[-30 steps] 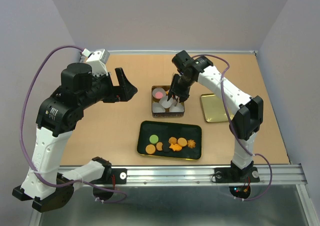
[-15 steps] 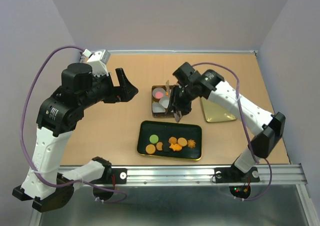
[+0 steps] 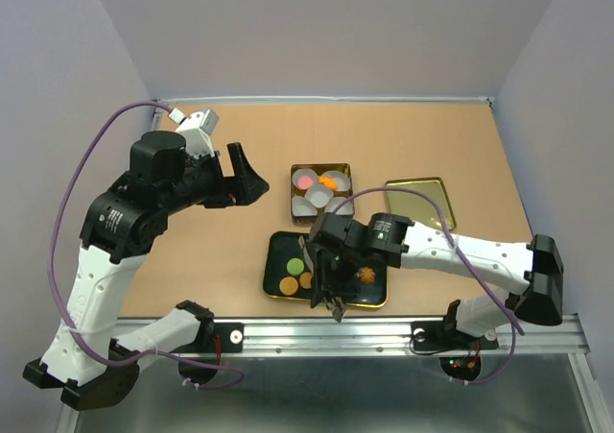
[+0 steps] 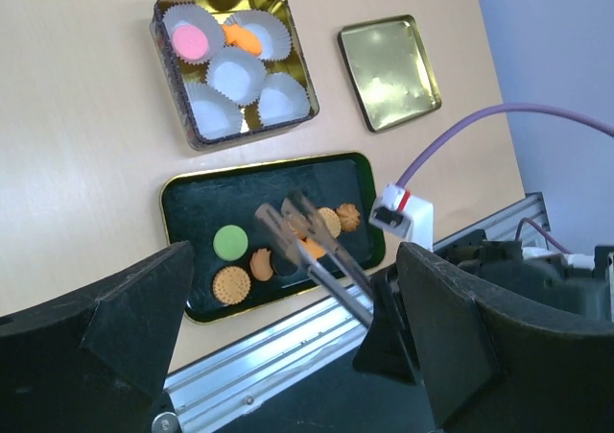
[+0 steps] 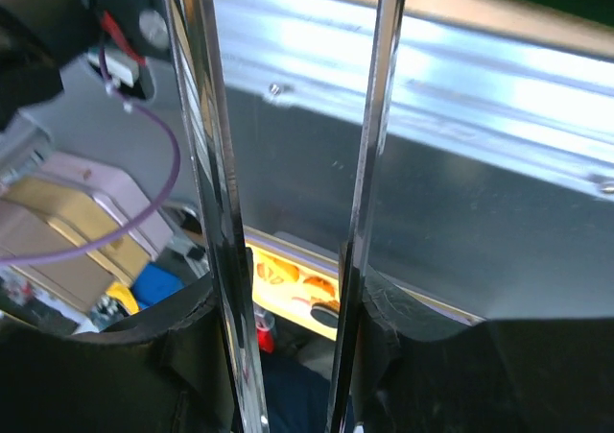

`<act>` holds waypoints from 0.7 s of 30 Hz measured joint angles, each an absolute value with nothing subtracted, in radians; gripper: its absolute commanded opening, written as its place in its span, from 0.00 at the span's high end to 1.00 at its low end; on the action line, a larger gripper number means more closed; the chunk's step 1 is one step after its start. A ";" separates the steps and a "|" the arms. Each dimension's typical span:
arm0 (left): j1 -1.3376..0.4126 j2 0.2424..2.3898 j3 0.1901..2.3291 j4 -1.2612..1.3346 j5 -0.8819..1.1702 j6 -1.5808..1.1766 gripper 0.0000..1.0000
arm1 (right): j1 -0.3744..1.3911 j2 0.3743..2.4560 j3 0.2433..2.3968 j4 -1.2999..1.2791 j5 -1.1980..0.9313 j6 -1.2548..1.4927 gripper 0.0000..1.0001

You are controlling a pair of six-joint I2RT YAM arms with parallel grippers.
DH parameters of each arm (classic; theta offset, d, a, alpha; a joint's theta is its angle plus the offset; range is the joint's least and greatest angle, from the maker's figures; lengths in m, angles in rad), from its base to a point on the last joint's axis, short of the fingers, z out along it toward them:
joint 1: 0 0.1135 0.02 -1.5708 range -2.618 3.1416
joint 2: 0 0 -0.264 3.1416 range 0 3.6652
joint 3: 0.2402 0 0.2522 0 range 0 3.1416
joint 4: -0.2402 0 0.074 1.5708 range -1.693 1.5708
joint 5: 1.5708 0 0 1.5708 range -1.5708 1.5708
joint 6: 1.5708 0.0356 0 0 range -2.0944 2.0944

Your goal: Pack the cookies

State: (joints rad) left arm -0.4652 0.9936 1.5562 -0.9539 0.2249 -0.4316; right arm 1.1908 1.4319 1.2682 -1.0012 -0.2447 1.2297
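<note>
My left gripper [image 3: 240,171] hangs fully released above the tan wooden table [image 3: 460,145]. My right gripper [image 3: 326,294], jaws parted and grasping nothing, hovers over the black rectangular gold-rimmed tray [image 4: 192,198] holding most cookies [image 4: 230,241]. Two lie in the square gold tin [image 4: 163,49] of white paper cups.

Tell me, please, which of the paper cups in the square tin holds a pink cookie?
The paper cup in the tin's far-left corner holds the pink cookie; the far-right cup holds an orange one, and the other cups look empty.
</note>
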 measured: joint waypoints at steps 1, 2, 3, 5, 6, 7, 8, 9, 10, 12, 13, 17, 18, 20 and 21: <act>-0.465 0.992 1.552 -0.952 0.226 -0.432 0.01 | 1.210 1.436 1.268 -0.991 -0.247 1.234 0.53; -0.465 0.989 1.546 -0.949 0.229 -0.436 0.01 | 1.242 1.451 1.269 -0.976 -0.250 1.239 0.52; -0.465 0.986 1.540 -0.947 0.231 -0.439 0.01 | 1.256 1.461 1.269 -0.967 -0.252 1.240 0.52; -0.465 0.980 1.530 -0.944 0.237 -0.445 0.01 | 1.293 1.506 1.270 -0.953 -0.259 1.245 0.51; -0.465 0.978 1.527 -0.942 0.238 -0.448 0.01 | 1.308 1.542 1.273 -0.950 -0.261 1.246 0.51; -0.465 0.975 1.525 -0.940 0.240 -0.451 0.01 | 1.313 1.563 1.276 -0.949 -0.262 1.246 0.51; -0.465 0.972 1.523 -0.939 0.241 -0.452 0.01 | 1.317 1.589 1.282 -0.948 -0.263 1.246 0.51; -0.465 0.967 1.520 -0.939 0.241 -0.454 0.01 | 1.318 1.621 1.287 -0.943 -0.263 1.246 0.51; -0.465 0.965 1.518 -0.940 0.241 -0.454 0.01 | 1.318 1.636 1.291 -0.940 -0.260 1.246 0.51; -0.465 0.954 1.518 -0.940 0.242 -0.455 0.01 | 1.317 1.666 1.304 -0.939 -0.258 1.246 0.51; -0.465 0.950 1.518 -0.940 0.242 -0.455 0.01 | 1.315 1.673 1.312 -0.938 -0.255 1.246 0.51; -0.465 0.933 1.518 -0.944 0.242 -0.455 0.01 | 1.316 1.680 1.352 -0.937 -0.251 1.246 0.51; -0.465 0.929 1.518 -0.946 0.242 -0.455 0.01 | 1.316 1.680 1.360 -0.937 -0.251 1.246 0.51; -0.465 0.922 1.518 -0.950 0.242 -0.455 0.01 | 1.316 1.684 1.373 -0.937 -0.251 1.244 0.51; -0.465 0.918 1.518 -0.951 0.242 -0.455 0.01 | 1.316 1.694 1.387 -0.942 -0.252 1.241 0.51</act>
